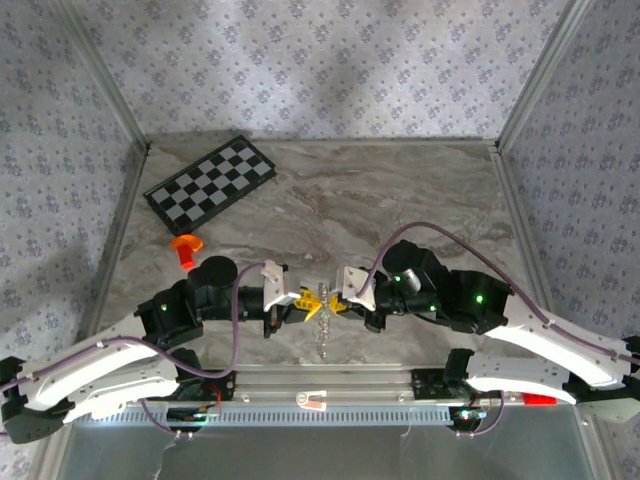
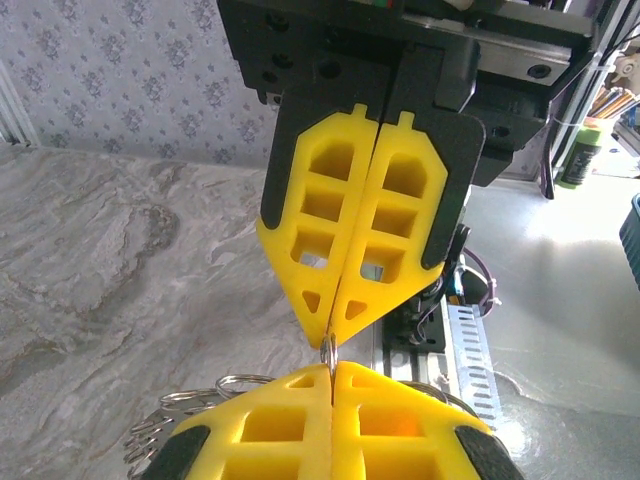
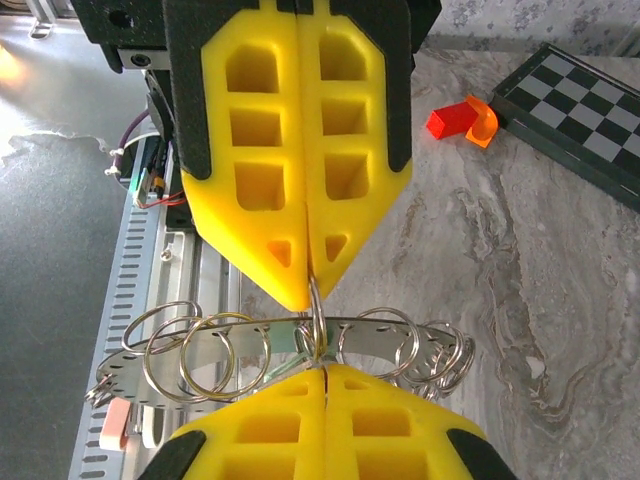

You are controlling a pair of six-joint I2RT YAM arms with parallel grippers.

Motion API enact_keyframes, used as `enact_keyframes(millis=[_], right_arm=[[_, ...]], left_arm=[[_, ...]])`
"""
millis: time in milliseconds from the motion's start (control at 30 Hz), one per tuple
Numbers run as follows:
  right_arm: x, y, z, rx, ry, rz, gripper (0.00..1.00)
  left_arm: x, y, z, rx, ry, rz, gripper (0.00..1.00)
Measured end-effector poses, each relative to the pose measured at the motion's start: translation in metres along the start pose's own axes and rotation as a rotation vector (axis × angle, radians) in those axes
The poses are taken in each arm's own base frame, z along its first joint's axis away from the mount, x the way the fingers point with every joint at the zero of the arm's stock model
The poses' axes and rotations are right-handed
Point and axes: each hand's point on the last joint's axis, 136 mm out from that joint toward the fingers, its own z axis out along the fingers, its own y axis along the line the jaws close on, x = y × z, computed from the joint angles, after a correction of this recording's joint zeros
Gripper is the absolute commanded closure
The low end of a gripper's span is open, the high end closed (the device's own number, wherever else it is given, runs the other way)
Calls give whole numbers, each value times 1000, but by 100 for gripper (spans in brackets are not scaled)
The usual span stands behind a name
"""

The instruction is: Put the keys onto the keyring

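The left end effector (image 1: 311, 302) and right end effector (image 1: 337, 305) met tip to tip, each with its 2 fingers pressed together on 1 small loop of the keyring (image 3: 385, 335). The keyring hung between them above the tabletop (image 1: 400, 190), near its front edge, well apart from the checkerboard (image 1: 210, 185).

The marbled table (image 1: 400, 190) carries a checkerboard (image 1: 210, 180) at ten o'clock (lying flat), an orange piece (image 1: 186, 248) at nine.

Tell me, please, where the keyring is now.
Top view: the keyring is at the middle of the near edge of the table, between the left gripper and the right gripper, whose tips meet there.
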Motion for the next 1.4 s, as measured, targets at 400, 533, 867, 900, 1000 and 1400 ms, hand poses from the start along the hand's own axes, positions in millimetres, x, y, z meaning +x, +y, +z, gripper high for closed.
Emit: enact_keyframes(millis=[400, 533, 867, 900, 1000, 1400], right_arm=[[0, 2, 3, -22, -17, 5, 97], [0, 2, 5, -27, -23, 5, 95], [-6, 7, -12, -15, -115, -7, 64], [-8, 7, -14, -13, -129, -7, 64], [-11, 8, -17, -16, -165, -2, 63], [-17, 4, -7, -26, -246, 55, 63]], left_arm=[[-5, -5, -2, 26, -24, 2, 100], [-5, -5, -2, 26, -27, 2, 100], [-10, -7, -4, 32, -57, 8, 100], [-11, -7, -4, 33, -59, 8, 100], [-12, -8, -4, 40, -65, 11, 100], [-14, -10, -4, 52, -72, 7, 100]])
